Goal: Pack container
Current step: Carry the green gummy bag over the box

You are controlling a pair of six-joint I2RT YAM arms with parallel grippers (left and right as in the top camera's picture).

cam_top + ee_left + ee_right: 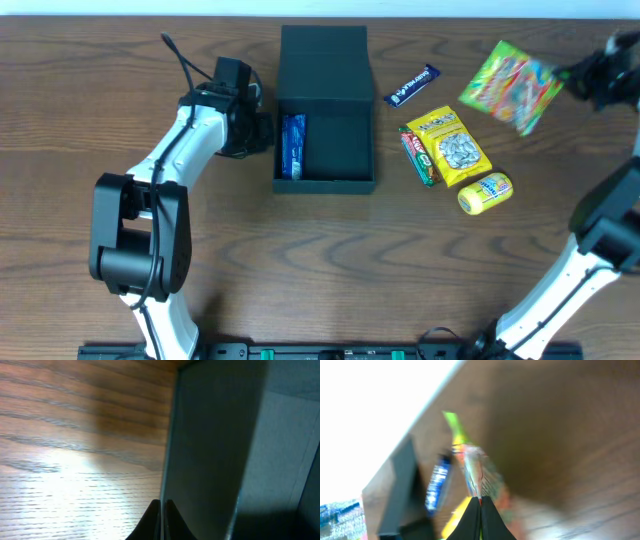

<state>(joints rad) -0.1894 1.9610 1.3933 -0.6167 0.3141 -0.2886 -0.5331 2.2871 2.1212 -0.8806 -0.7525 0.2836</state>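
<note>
Seen from above, a brown wooden bench (300,260) holds a matte black container (340,140) near the middle of its far side. The container is open, with its flap lid folded back away from the robot. A blue packet (293,145) lies inside, along the left wall.

The left pincer (262,132) sits at the container's left side. In the left wrist view its two fingers are pressed together, with the thin top edge of that left wall running to the right of their tips, so it is not clamped on the wall.

The right pincer (572,76) is at the far right, well apart from the container. Its fingers are closed tight on the edge of a green and yellow sweet bag (510,85), which looks blurred.

Four snacks lie on the bench between the container and the right arm. They are a dark blue bar (412,86), a red and green bar (419,155), a yellow seed packet (452,145) touching that bar, and a small yellow tub (485,192) just beside the packet.
</note>
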